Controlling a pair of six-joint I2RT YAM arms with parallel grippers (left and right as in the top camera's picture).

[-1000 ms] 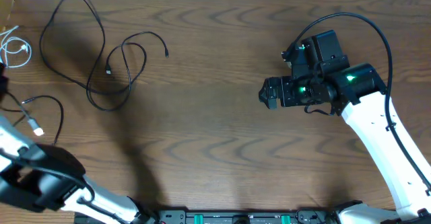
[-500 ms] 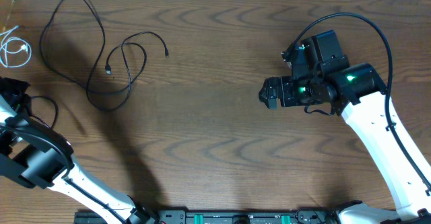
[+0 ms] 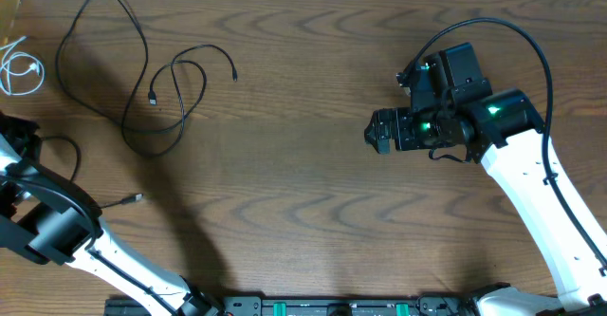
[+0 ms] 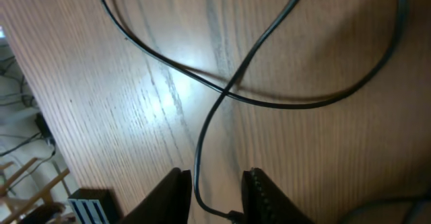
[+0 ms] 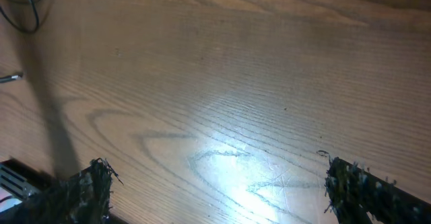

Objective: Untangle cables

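At eight o'clock on the counter (image 3: 313,212), the left hand (image 4: 214,187) has its fingers apart, with a black cable (image 4: 222,96) running loose between them. At three, the right hand (image 3: 377,131) is spread wide and empty. Toward ten lie a second black cable (image 3: 142,79) and a white cable (image 3: 19,69).

Three thin cords lie on the left part of the tabletop (image 3: 313,212). The long black cable (image 3: 58,60) sprawls at the upper left in one tall open loop. Below that is a smaller loop that crosses itself. Its inner plug (image 3: 153,98) lies above the smaller loop and its outer plug (image 3: 234,75) lies out to the right. The white cable (image 3: 34,68), shorter, sits coiled in small rings at the far left edge, apart from the black one. The second black cable (image 3: 123,201) curves beside my left arm, its metal-tipped plug (image 3: 136,198) lying flat, clear of the others. In my left wrist view this cable crosses over itself once, then passes between the parted fingertips of my left gripper (image 4: 217,183).
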